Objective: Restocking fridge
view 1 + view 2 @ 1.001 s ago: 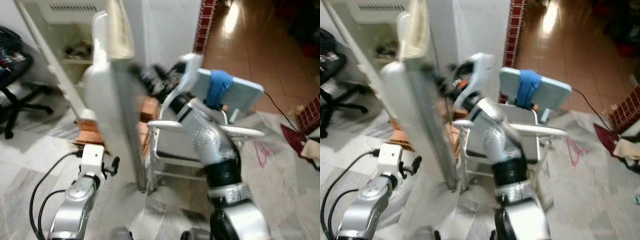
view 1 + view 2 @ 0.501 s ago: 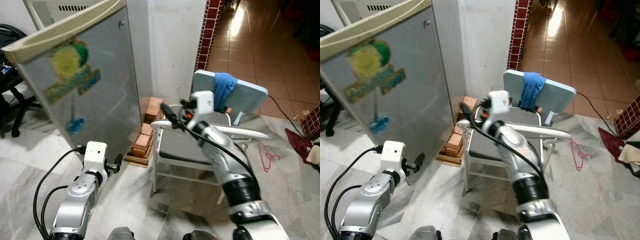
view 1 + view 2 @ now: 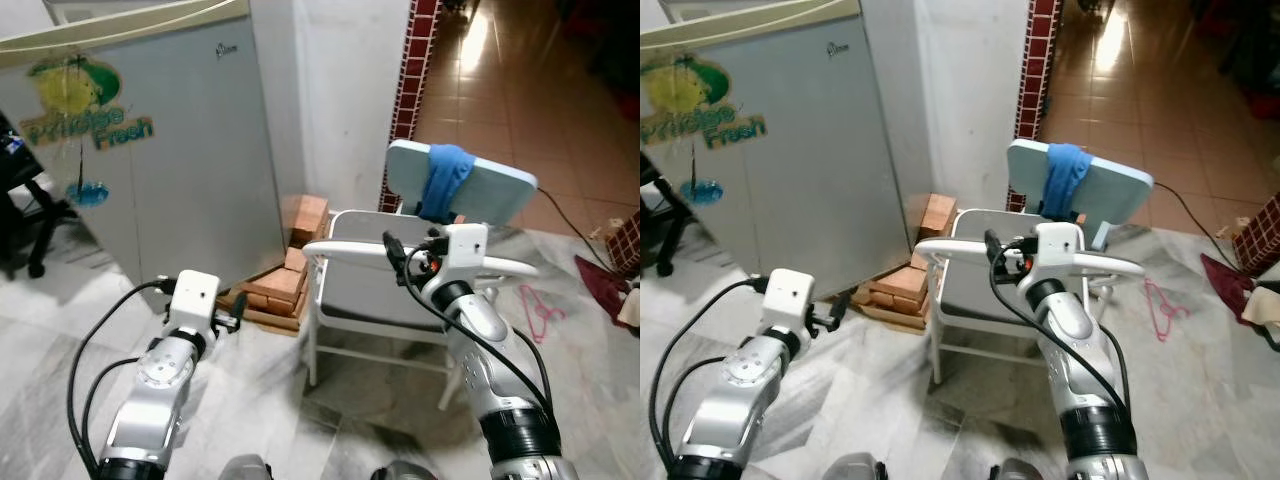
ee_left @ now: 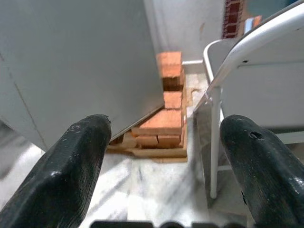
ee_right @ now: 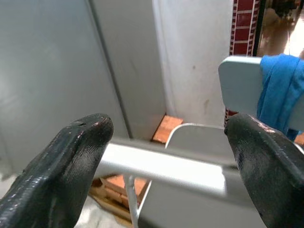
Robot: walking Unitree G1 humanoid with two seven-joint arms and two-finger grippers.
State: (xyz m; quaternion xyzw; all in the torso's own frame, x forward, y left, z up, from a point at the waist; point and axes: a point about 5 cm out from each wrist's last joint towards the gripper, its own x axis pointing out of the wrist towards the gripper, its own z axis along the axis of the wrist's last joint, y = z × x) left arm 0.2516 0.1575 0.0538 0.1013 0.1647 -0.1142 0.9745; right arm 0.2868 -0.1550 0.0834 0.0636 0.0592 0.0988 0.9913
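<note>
Fridge [image 3: 150,150] door partly open; both end effectors, left [image 4: 161,175] and right [image 5: 166,166], spread, beside chair [image 3: 400,280].

the pale marble floor [image 3: 250,380] carries a stack of red bricks [image 3: 285,280] in the middle, a white chair [image 3: 370,290] beside them, and a pink hanger [image 3: 535,305] at right.

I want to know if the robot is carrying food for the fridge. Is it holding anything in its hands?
No. The left hand and the right hand are both open, with nothing between their fingers.
</note>
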